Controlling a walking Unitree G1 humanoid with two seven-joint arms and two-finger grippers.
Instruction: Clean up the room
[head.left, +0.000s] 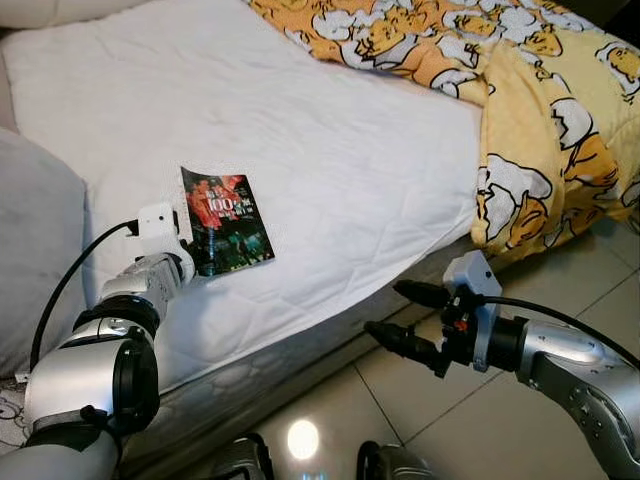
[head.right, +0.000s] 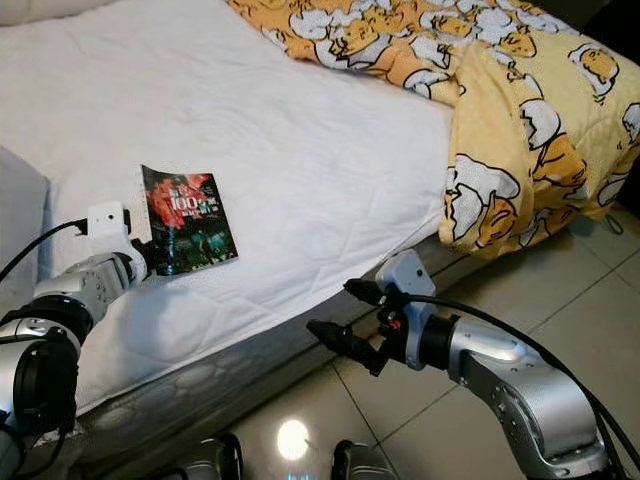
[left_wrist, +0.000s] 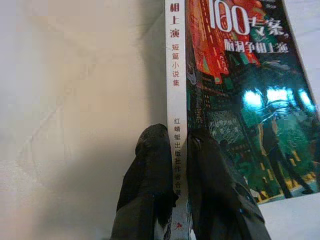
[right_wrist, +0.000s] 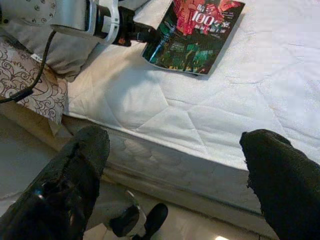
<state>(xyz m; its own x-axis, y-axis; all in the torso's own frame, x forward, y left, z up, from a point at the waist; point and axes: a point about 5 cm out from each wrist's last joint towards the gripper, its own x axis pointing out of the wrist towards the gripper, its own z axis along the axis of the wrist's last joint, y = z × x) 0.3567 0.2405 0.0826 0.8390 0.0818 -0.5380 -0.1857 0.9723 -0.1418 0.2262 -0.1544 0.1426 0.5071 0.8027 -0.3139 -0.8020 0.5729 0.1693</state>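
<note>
1. Left wrist view: left gripper (left_wrist: 181, 145) was clamped on the book (left_wrist: 240, 100) spine, on the bed (head.left: 340, 160).
2. Risk: the thin hold could slip when lifted.
3. Right gripper (head.left: 402, 315) hung spread apart.

Bright, sharp; lamp glare on floor (head.left: 303, 438).

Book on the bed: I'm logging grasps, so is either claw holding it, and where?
The left claw pinches the book at its spine; the right claw is open, empty.

White quilted mattress (head.right: 300, 180): dark glossy paperback book (head.right: 187, 221) near left, left gripper (head.right: 140, 262) at its spine; yellow cartoon-print duvet (head.right: 500, 110) far right; right gripper (head.right: 345, 315) open over grey tiled floor (head.right: 420, 420).
</note>
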